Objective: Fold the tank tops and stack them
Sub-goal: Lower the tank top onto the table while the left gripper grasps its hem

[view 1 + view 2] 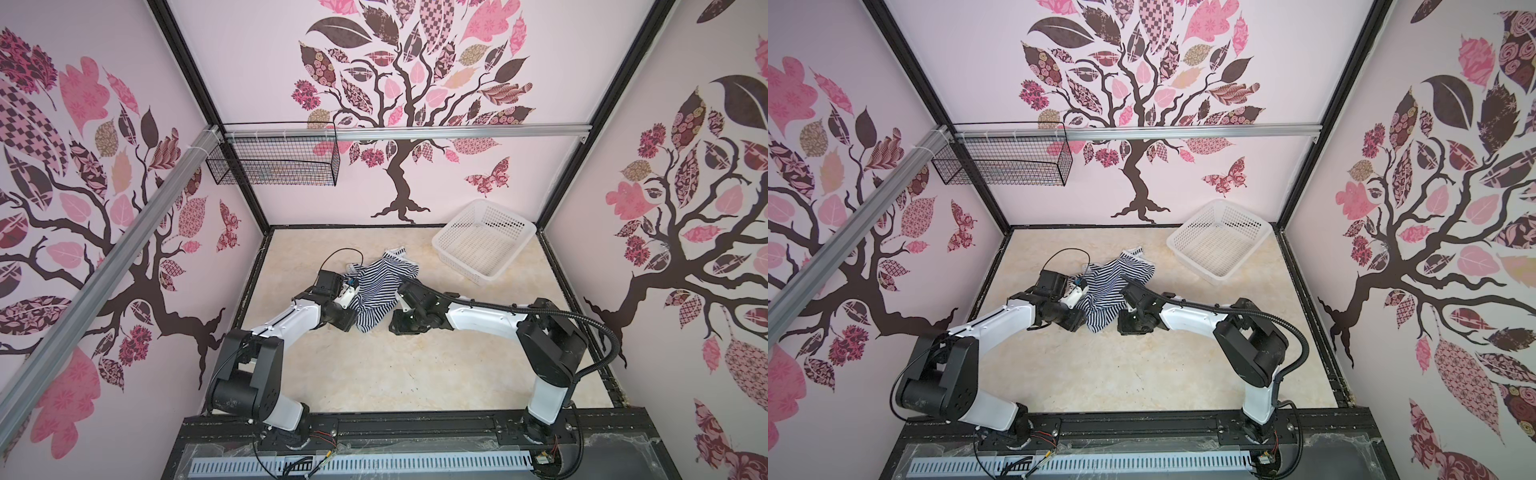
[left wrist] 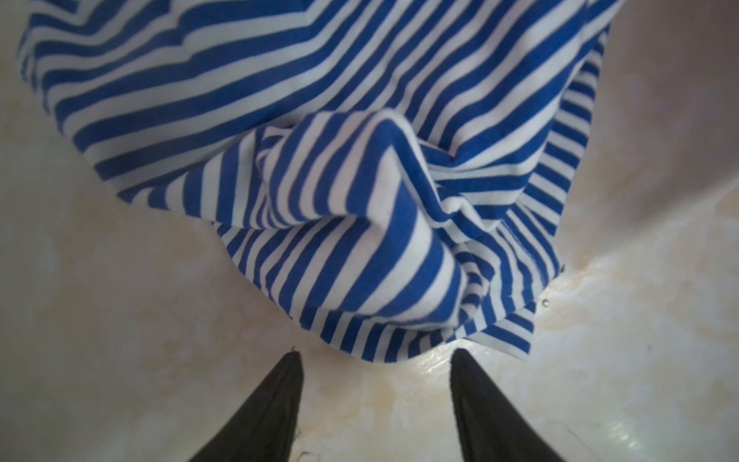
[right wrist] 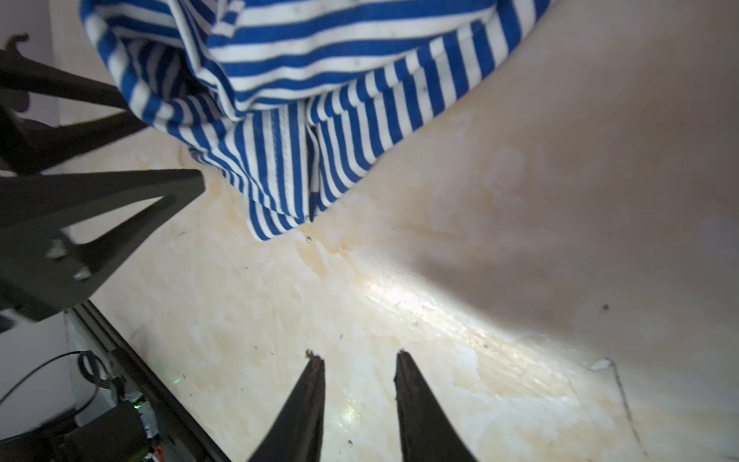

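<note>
The striped tank top (image 1: 376,286) lies crumpled in a heap on the marbled surface (image 1: 374,365), near the middle and toward the back wall, seen in both top views (image 1: 1106,291). Both arms reach in to it, one from each side, and their wrists hover close to the cloth. In the left wrist view the left claw (image 2: 376,352) stands wide apart, with only bare surface between its tips. A bunched fold of the tank top (image 2: 360,180) sits just past them, not gripped. In the right wrist view the right claw (image 3: 356,354) shows a narrow gap and holds nothing, and the hem of the tank top (image 3: 300,100) lies well beyond its tips. A white basket (image 1: 461,262) stands apart at the back right of the surface, and a wire basket (image 1: 274,160) hangs on the back wall
</note>
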